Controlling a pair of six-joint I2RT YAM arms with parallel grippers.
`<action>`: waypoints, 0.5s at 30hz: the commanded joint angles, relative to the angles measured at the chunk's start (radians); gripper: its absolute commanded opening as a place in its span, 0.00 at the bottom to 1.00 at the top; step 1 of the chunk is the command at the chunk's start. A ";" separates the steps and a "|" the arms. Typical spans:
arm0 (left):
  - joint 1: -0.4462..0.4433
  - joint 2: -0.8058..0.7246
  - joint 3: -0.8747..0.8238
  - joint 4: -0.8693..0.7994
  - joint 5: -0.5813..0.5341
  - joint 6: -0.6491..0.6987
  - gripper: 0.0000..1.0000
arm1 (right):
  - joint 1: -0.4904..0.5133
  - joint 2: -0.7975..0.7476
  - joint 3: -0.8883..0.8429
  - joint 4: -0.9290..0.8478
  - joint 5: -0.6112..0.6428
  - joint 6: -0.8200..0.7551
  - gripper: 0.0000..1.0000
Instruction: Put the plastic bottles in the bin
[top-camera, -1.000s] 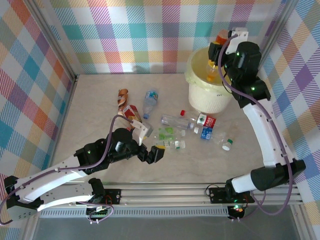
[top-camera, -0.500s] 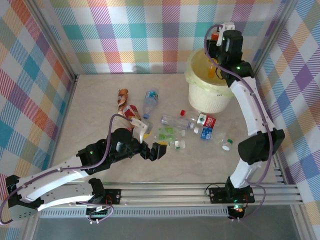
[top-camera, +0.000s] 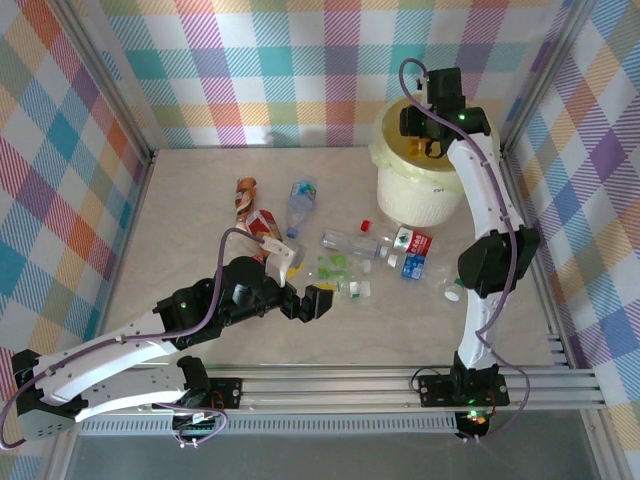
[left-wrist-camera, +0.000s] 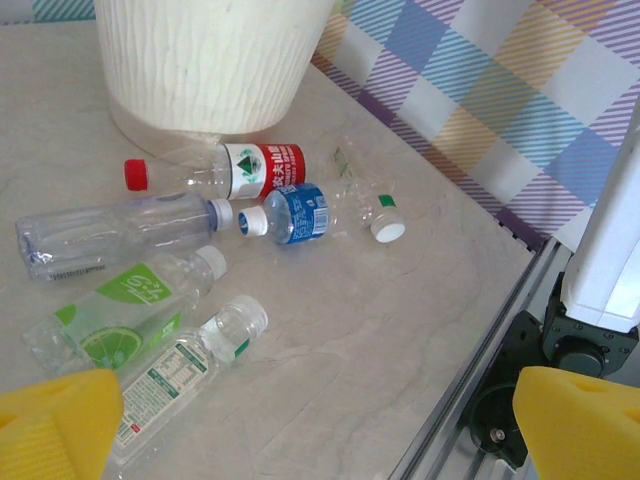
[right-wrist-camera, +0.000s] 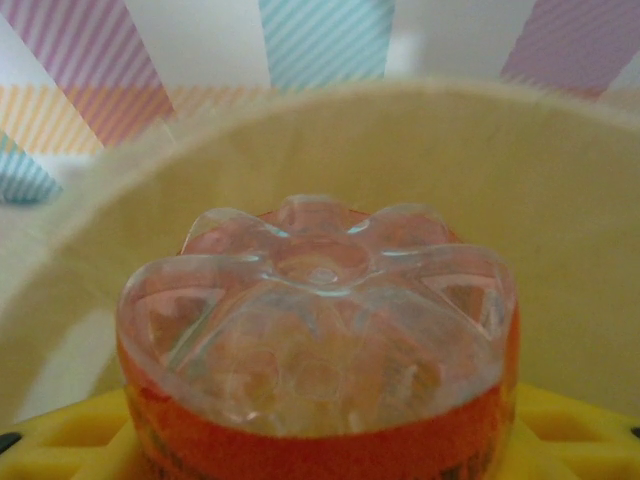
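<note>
My right gripper (top-camera: 424, 128) hangs over the mouth of the bin (top-camera: 388, 152), shut on an orange-labelled bottle (right-wrist-camera: 318, 330). The bottle's clear base faces the wrist camera, with the bin's pale inside (right-wrist-camera: 560, 230) behind it and the yellow pads (right-wrist-camera: 60, 445) at its sides. Several plastic bottles lie on the table: a green-labelled one (left-wrist-camera: 118, 312), a white-labelled one (left-wrist-camera: 183, 372), a clear one (left-wrist-camera: 105, 233), a red-labelled one (left-wrist-camera: 255, 168) and a blue-labelled one (left-wrist-camera: 297, 212). My left gripper (top-camera: 305, 301) is open and empty, well above the table just near of the green-labelled bottle (top-camera: 335, 267).
More bottles lie left of centre: a brown one (top-camera: 244, 196), a red-orange one (top-camera: 263, 228) and a clear one with a blue label (top-camera: 300, 201). A white cap (top-camera: 453, 293) and a red cap (top-camera: 366, 224) sit on bottles nearby. The aluminium rail (left-wrist-camera: 500, 330) borders the near edge.
The right arm has swung left and stretched out, carrying the orange-labelled bottle over the bin's mouth. The left gripper has barely moved, still open.
</note>
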 joint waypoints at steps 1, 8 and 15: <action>-0.004 0.007 -0.008 -0.021 -0.004 -0.012 1.00 | -0.020 0.023 0.045 -0.103 -0.039 0.045 0.63; -0.004 0.033 -0.003 -0.015 -0.002 -0.021 1.00 | -0.047 0.079 0.147 -0.212 -0.040 0.103 0.76; -0.004 0.032 -0.002 0.000 0.034 -0.008 1.00 | -0.047 0.053 0.221 -0.236 -0.042 0.101 0.86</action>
